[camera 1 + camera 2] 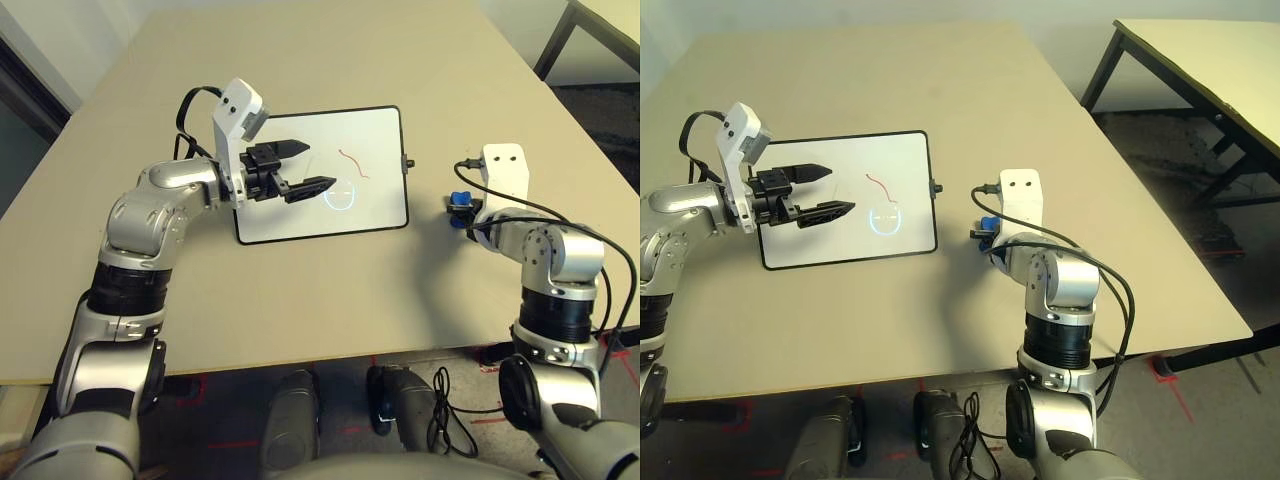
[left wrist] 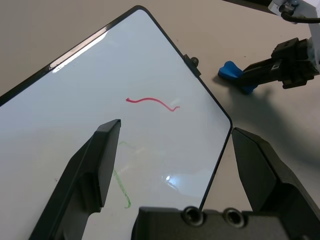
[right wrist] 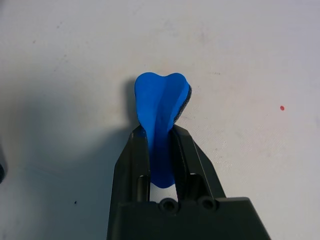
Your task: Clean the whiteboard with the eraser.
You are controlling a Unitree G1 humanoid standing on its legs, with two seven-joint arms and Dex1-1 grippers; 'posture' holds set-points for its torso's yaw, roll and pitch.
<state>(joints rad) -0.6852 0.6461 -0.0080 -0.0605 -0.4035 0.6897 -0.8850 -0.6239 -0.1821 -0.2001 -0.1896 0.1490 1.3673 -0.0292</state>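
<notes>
The whiteboard (image 1: 330, 205) lies flat on the table, with a red squiggle (image 1: 352, 163) and a glowing blue face mark (image 1: 340, 194) on it; the left wrist view also shows a green line (image 2: 121, 187). My left gripper (image 1: 312, 166) hovers open over the board's middle, nothing between its fingers. To the right of the board, my right gripper (image 1: 459, 206) is shut on the blue eraser (image 3: 161, 107), still resting on the bare table. The eraser (image 2: 233, 73) sits a short way off the board's right edge.
The beige table (image 1: 300, 300) carries the board. A small black knob (image 1: 407, 161) juts from the board's right side. A second table (image 1: 1200, 70) stands off to the right. Cables trail from both wrists.
</notes>
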